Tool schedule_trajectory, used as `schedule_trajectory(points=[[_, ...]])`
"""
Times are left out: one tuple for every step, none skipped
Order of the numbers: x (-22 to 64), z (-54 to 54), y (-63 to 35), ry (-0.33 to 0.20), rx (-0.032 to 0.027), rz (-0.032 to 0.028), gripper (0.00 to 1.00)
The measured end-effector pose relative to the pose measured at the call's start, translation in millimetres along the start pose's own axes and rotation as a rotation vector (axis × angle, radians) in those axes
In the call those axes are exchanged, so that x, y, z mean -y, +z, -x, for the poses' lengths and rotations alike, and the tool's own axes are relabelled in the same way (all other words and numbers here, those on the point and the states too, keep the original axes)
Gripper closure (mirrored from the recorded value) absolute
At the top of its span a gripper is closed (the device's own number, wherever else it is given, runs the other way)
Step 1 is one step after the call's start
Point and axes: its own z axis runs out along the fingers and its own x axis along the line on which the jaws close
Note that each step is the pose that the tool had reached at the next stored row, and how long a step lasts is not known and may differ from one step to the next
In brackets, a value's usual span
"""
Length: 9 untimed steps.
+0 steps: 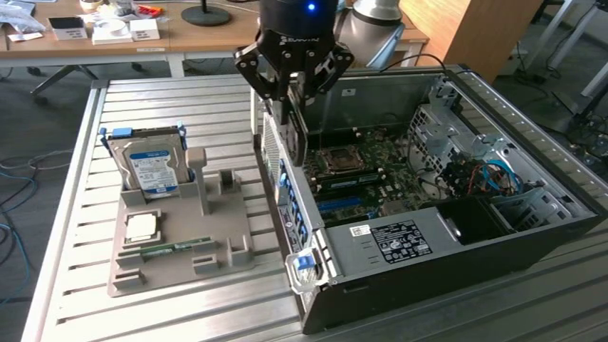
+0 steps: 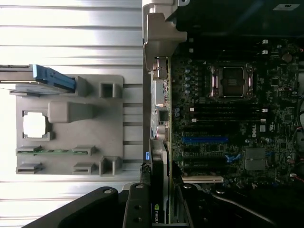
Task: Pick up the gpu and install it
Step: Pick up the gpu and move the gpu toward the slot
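While your hand (image 1: 292, 94) is clamped on the gpu (image 1: 296, 139), card held upright, the open pc case (image 1: 428, 292) sits right below it.

The exterior view looks down slantwise from high above the table (image 1: 171, 317), tray (image 1: 181, 239) and open computer case (image 1: 428, 281). The wrist view, nearer, looks straight down past the gripper (image 2: 159, 199), sharing tray and motherboard (image 1: 371, 167).

I record a slatted metal table (image 1: 161, 313). Two items rest directly on it. A grey moulded parts holder (image 1: 181, 249) sits toward the exterior view's left. An open black computer case (image 1: 428, 292) lies on its side at the exterior view's right, just beside the holder.
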Motion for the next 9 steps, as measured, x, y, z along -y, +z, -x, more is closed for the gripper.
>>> schedule_trajectory(points=[[-0.1,2.8,0.1,0.000,0.0000,0.0000,0.73],[-0.2,5.2,0.1,0.000,0.0000,0.0000,0.73],[-0.3,8.0,0.2,0.000,0.0000,0.0000,0.73],[-0.4,10.5,0.3,0.000,0.0000,0.0000,0.73],[-0.6,13.0,0.4,0.000,0.0000,0.0001,0.73],[-0.7,15.5,0.4,0.000,0.0000,0.0000,0.73],[-0.8,18.0,0.5,0.000,0.0000,0.0000,0.73],[-0.9,20.7,0.6,0.000,0.0001,0.0001,0.73],[-1.1,23.3,0.7,0.000,0.0001,0.0001,0.73]])
